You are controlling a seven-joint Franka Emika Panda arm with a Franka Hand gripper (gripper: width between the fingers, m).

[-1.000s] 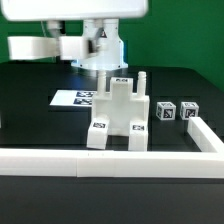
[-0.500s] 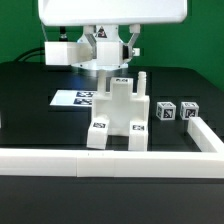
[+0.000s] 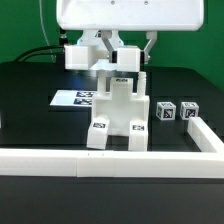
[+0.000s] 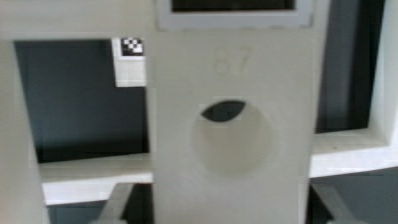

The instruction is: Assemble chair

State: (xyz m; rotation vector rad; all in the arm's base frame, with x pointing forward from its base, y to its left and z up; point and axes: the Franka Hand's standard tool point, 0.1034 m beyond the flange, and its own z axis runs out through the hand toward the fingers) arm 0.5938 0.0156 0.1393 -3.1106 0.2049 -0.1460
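Observation:
The part-built chair (image 3: 118,118), matte white with small tags, stands upright a little behind the front rail. My gripper (image 3: 120,67) hangs right over its top. In the wrist view a white chair part (image 4: 231,120) with an oval hole and a tag at its far end fills the space between my fingers (image 4: 139,200), and my gripper (image 4: 231,208) is shut on it. In the exterior view this held part blends with the chair's top, so I cannot tell whether they touch. Two small tagged chair blocks (image 3: 165,110) (image 3: 188,110) lie to the exterior view's right.
A long low white rail (image 3: 60,160) runs along the front and turns back on the exterior view's right (image 3: 206,134). The marker board (image 3: 74,97) lies flat behind the chair on the exterior view's left, and a tagged foot of the chair shows in the wrist view.
My gripper has moved level toward the exterior view's right, to just above the chair's top. Its jaws stayed shut. The chair and blocks have not moved.

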